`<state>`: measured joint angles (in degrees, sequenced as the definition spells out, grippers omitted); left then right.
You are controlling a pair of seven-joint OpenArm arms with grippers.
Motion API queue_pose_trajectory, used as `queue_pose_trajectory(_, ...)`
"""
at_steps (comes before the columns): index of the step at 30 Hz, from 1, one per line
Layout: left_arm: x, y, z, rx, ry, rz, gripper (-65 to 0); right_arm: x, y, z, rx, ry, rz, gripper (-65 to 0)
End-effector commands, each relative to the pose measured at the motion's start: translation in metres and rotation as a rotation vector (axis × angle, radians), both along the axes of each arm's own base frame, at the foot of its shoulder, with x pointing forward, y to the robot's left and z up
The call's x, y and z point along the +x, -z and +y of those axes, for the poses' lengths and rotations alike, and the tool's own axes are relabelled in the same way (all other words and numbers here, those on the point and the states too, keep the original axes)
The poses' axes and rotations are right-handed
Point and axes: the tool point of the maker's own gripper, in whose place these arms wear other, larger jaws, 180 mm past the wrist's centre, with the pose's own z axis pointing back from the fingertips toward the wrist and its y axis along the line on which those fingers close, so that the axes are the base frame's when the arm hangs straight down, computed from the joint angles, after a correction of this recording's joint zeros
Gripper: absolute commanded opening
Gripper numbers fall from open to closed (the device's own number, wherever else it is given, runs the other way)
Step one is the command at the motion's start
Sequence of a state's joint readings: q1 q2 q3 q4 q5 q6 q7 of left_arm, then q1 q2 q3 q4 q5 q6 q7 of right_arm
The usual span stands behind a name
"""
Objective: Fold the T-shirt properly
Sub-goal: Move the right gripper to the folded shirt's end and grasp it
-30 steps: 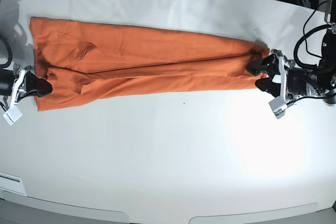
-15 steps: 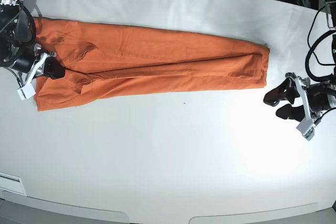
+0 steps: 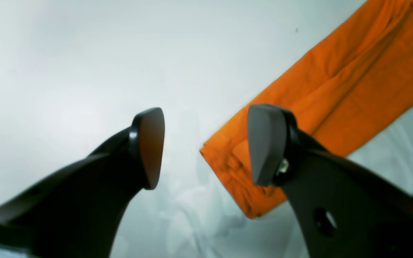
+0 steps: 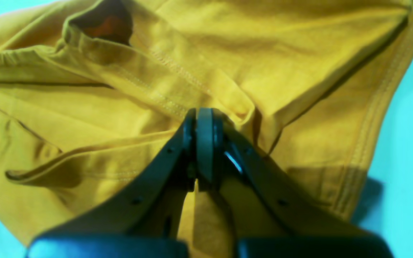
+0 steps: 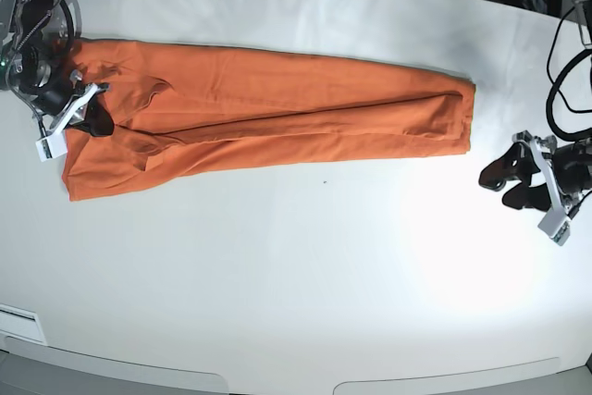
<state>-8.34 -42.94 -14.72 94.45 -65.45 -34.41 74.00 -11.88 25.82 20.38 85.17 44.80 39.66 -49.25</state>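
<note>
The T-shirt (image 5: 268, 117) lies as a long, narrow orange band across the far half of the table (image 5: 305, 293), its sides folded in toward the middle so that seams and overlapping layers run along its length. That shape suggests the lengthwise folds are done and the crosswise fold is what remains.

At the collar end, the right gripper (image 4: 204, 123) is at the cloth with its jaws pressed fully together. In the right wrist view, the collar's stitched edge and the dark neck opening lie directly ahead of the tips, with a hemmed edge off to one side. Folds gather at the tips and this end of the shirt has shifted, but I cannot tell whether any cloth is pinched between them.

At the other end, the left gripper (image 5: 513, 178) stands apart from the shirt with its jaws part open and nothing between them. In the left wrist view, the shirt's folded end lies ahead of the jaws, partly behind one finger (image 3: 264, 143), with bare table behind the other. It looks placed to keep clear of the cloth, or to come back for that end.

The table is smooth, white and matte, with a bright patch of glare near the left gripper. Cables and equipment crowd its far edge.
</note>
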Motion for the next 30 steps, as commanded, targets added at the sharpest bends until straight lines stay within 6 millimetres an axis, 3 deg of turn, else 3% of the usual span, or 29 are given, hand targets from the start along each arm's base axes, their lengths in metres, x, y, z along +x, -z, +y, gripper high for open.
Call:
queue_pose_trajectory(1,0.004,-0.012,0.004,0.002,-0.011,-0.032,-27.3,-0.003,0.005,-0.016,-0.069,0.040,0.039,-65.0)
queue_pose_trajectory(9,-0.014,0.029,0.005,0.011,-0.078,0.069,-27.3,-0.002,0.016,-0.064,-0.215,0.316,0.092,-65.0)
queue_pose_trajectory(14,-0.017,0.035,0.005,0.013,-0.090,0.087,-27.3,-0.002,0.012,-0.081,-0.315,0.456,0.090,-65.0)
queue_pose_trajectory(18,-0.017,0.035,0.005,0.010,-0.096,0.092,-27.3,0.003,-0.013,-0.102,-0.465,0.586,0.016,-65.0)
queue_pose_trajectory(24,-0.017,0.036,0.005,0.005,-0.104,0.099,-27.3,0.026,-0.069,-0.093,-0.524,0.561,-0.158,-65.0)
queue_pose_trajectory(28,-0.018,0.039,0.003,0.003,-0.109,0.107,-27.3,0.032,-0.087,-0.084,-0.554,0.499,-0.209,-45.5)
queue_pose_trajectory(30,-0.017,0.044,0.003,0.006,-0.134,0.112,-27.3,0.034,-0.093,-0.081,-0.564,0.468,-0.224,-40.4)
